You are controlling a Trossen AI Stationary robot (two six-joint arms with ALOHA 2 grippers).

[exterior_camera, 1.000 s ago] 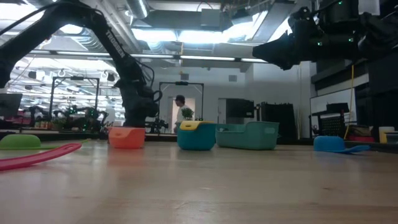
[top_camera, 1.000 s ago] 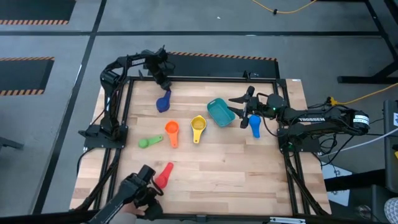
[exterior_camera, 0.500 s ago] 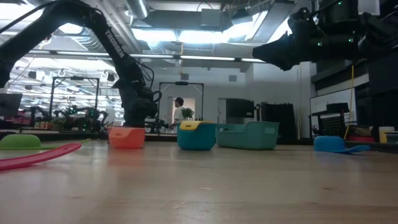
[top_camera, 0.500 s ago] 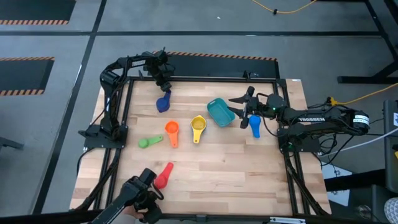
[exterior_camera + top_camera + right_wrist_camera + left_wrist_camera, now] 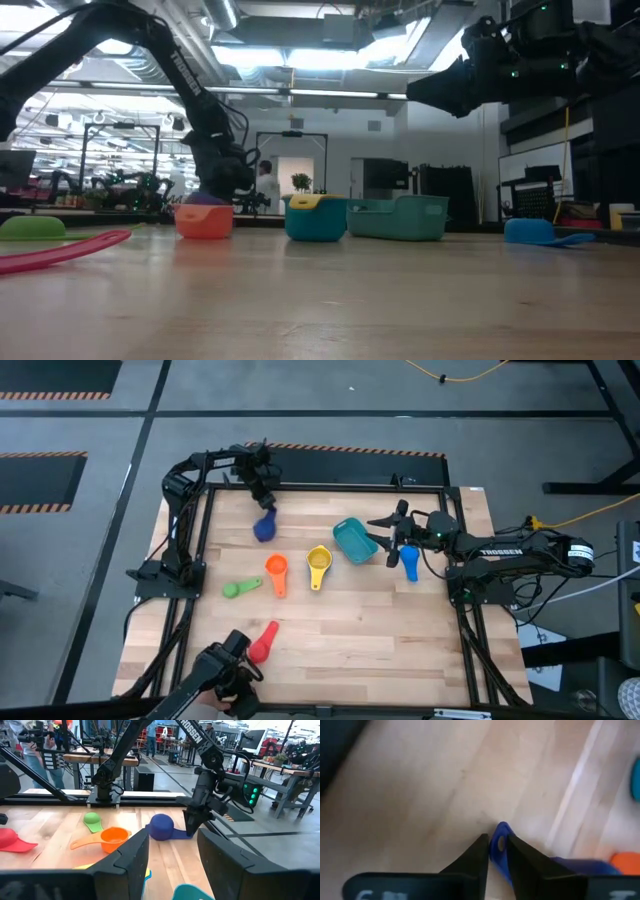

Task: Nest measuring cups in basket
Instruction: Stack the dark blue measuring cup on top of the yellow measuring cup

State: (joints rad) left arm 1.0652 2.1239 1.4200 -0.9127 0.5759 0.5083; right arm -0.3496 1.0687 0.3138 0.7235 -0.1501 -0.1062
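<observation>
The dark blue measuring cup (image 5: 264, 528) lies at the table's far left, and my left gripper (image 5: 262, 500) is shut on its handle. The teal basket (image 5: 352, 540) stands right of centre. My right gripper (image 5: 383, 538) hovers open just right of the basket, above the table, with nothing between its fingers. The light blue cup (image 5: 410, 563) lies on the table under that arm. Yellow (image 5: 318, 563), orange (image 5: 277, 572) and green (image 5: 238, 588) cups lie in a row at mid-table. The red cup (image 5: 264, 642) lies nearer the front edge. My left gripper pinches the dark blue cup's flat handle near its free end, by the hole (image 5: 499, 845), between its two fingers. The fingers slant down from the table's far left side. The bowl (image 5: 161, 826) sits low by the table; I cannot tell whether it is clear of it.
A black frame (image 5: 330, 488) runs round the table's edges. A dark device on an arm (image 5: 225, 675) stands at the near left corner beside the red cup. Bare wood lies between the cup row and the front edge, and between the dark blue cup and the basket.
My left gripper has come down a little over the dark blue cup's handle. The cup's bowl has shifted slightly and now shows above the orange cup in the low view.
</observation>
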